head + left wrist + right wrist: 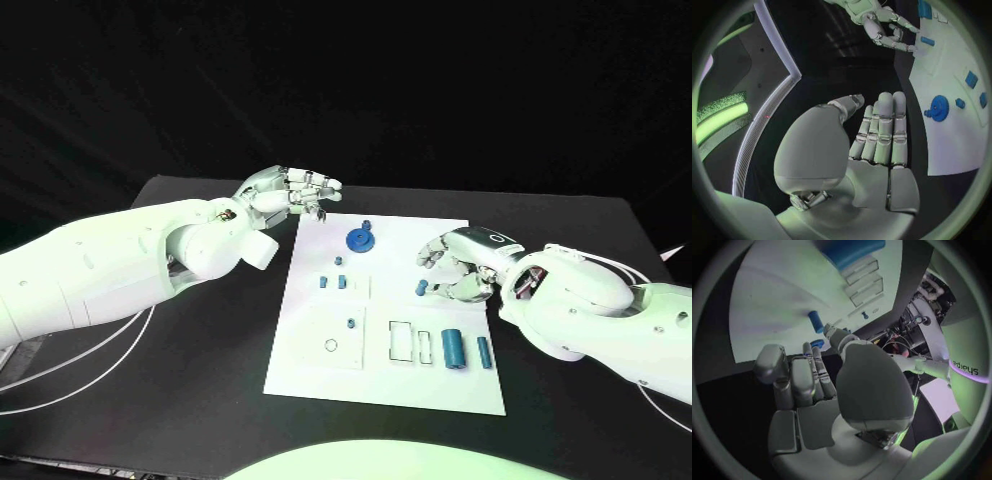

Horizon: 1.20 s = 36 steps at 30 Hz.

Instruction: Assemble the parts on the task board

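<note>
The left hand [293, 190] hovers empty, fingers straight, beside the white board [325, 330]. The right hand [459, 262] curls loosely over a small blue peg [421, 288], holding nothing.

The board [325, 370] lies between the two hands. The left hand [289, 192] hangs just off its far left corner, near the gear [361, 239]. The right hand [459, 262] sits over its right edge, a small peg [423, 288] beside the fingers.

Blue parts [454, 348] on white task board [325, 370], black table [202, 400]
</note>
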Tool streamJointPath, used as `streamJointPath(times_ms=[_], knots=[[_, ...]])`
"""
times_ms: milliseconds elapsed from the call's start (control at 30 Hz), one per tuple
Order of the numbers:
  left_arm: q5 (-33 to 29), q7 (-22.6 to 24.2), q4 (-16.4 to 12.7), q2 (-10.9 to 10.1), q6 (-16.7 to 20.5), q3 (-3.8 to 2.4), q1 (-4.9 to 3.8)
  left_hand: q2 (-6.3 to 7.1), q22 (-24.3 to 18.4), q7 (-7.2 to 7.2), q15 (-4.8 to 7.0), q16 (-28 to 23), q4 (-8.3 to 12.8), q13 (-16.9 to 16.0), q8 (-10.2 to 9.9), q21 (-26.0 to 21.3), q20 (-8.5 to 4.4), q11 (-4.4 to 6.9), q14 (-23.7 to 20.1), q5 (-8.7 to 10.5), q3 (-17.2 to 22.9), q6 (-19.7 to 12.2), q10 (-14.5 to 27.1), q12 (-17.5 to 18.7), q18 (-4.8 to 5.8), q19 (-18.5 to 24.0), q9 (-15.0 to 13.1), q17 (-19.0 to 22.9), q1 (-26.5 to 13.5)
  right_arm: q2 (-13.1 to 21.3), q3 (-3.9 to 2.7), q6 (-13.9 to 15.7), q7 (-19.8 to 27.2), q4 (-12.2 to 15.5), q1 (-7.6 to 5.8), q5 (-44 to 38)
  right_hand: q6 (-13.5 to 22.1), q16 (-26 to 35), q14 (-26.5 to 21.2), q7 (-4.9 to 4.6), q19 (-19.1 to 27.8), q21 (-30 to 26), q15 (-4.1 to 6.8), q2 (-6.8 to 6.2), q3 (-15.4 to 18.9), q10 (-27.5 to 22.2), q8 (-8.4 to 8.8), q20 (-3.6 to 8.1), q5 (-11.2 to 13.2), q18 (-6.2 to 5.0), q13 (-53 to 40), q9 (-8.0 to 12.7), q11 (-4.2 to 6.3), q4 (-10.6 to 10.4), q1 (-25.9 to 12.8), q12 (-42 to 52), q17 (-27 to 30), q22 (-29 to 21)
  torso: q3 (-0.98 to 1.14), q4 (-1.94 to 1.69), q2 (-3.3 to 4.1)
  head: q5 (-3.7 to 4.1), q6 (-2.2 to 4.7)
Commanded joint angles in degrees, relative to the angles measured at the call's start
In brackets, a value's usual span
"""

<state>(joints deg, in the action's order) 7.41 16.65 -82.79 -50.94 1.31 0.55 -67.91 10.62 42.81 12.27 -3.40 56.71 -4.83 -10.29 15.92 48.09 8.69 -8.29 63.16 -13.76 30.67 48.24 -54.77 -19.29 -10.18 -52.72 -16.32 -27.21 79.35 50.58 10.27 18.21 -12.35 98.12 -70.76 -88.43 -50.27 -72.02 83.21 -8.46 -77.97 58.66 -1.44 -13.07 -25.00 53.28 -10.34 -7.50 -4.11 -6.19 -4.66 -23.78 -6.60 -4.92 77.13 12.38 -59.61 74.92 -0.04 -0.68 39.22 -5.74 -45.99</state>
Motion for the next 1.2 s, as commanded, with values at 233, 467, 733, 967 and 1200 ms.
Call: streamJointPath(times_ms=[233,467,733,967,1200], knots=[[0.1,0.5,-0.1,0.0,-1.0,-0.04,-0.03,-0.11,-0.1,0.35,-0.25,-0.3,0.1,-0.1,0.5,-0.5,0.29,-0.13,-0.3,0.04,-0.3,-0.4,0.4,-0.3,-0.4,0.0,0.0,0.1,0.0,-0.7,0.03,-5.6,-0.2,-1.5,0.09,0.3,0.1,-0.5,-0.1,0.2,-0.4,0.5,-0.32,0.78,3.7,-0.8,0.38,-0.06,-0.3,0.68,0.3,0.3,-0.05,-1.8,2.6,1.7,0.0,6.1,0.04,-0.04,0.04,0.75,0.07],[0.1,0.4,-0.1,0.0,-1.3,-0.04,-0.03,-0.11,-0.1,0.35,-0.25,-0.3,0.1,-0.1,0.5,-0.5,0.29,-0.13,-0.3,0.04,-0.3,-0.4,0.4,-0.3,-0.4,0.0,0.0,0.1,0.0,-2.2,0.13,-5.7,-0.1,-2.5,0.36,-0.5,-0.6,-1.6,0.7,0.31,-1.5,2.5,0.07,1.12,3.4,0.9,0.33,0.29,-0.5,1.01,0.2,0.5,0.44,-2.6,3.4,3.3,-1.1,6.8,0.05,-0.02,0.06,0.88,0.08],[0.1,0.2,-0.1,-0.1,-1.6,-0.04,-0.04,-0.13,-0.2,0.33,-0.23,-0.3,0.2,-0.1,0.5,-0.5,0.27,-0.12,-0.3,0.02,-0.3,-0.5,0.4,-0.4,-0.4,-0.1,0.0,0.1,0.2,-3.3,0.2,-6.1,-0.2,-3.3,0.65,-1.0,-2.5,-3.4,1.6,0.09,-3.9,7.3,1.14,0.71,-2.1,7.5,0.28,1.26,-0.7,1.89,0.7,0.9,1.63,-4.0,3.0,2.9,-3.4,8.5,0.03,0.01,0.05,0.88,-0.06],[0.1,0.1,0.0,-0.1,-1.8,-0.04,-0.04,-0.13,-0.2,0.33,-0.23,-0.3,0.2,-0.1,0.5,-0.5,0.27,-0.12,-0.3,0.02,-0.3,-0.5,0.4,-0.4,-0.4,-0.1,0.0,0.1,0.2,-3.7,0.23,-6.0,0.0,-3.2,0.89,-1.0,-3.9,-4.1,1.8,0.23,-4.4,8.6,1.35,0.54,-4.6,10.0,-0.09,1.47,-0.5,2.13,0.7,0.8,1.9,-4.4,2.4,1.7,-4.1,9.0,0.05,-0.01,0.02,0.82,-0.18],[-0.2,-0.1,0.2,-0.1,-2.0,-0.03,-0.04,-0.2,-0.2,0.33,-0.22,-0.3,0.3,-0.1,0.6,-0.6,0.25,-0.11,-0.3,0.0,-0.3,-0.5,0.5,-0.5,-0.4,-0.1,0.0,0.1,0.3,-4.0,0.24,-5.6,-0.6,-3.5,1.15,-1.1,-7.0,-4.7,2.0,0.72,-5.0,10.0,1.82,2.41,-7.2,13.5,-1.63,1.85,0.6,2.37,0.4,-0.1,2.52,-4.2,2.2,1.0,-4.8,9.7,0.05,-0.02,0.0,1.1,-0.07]])
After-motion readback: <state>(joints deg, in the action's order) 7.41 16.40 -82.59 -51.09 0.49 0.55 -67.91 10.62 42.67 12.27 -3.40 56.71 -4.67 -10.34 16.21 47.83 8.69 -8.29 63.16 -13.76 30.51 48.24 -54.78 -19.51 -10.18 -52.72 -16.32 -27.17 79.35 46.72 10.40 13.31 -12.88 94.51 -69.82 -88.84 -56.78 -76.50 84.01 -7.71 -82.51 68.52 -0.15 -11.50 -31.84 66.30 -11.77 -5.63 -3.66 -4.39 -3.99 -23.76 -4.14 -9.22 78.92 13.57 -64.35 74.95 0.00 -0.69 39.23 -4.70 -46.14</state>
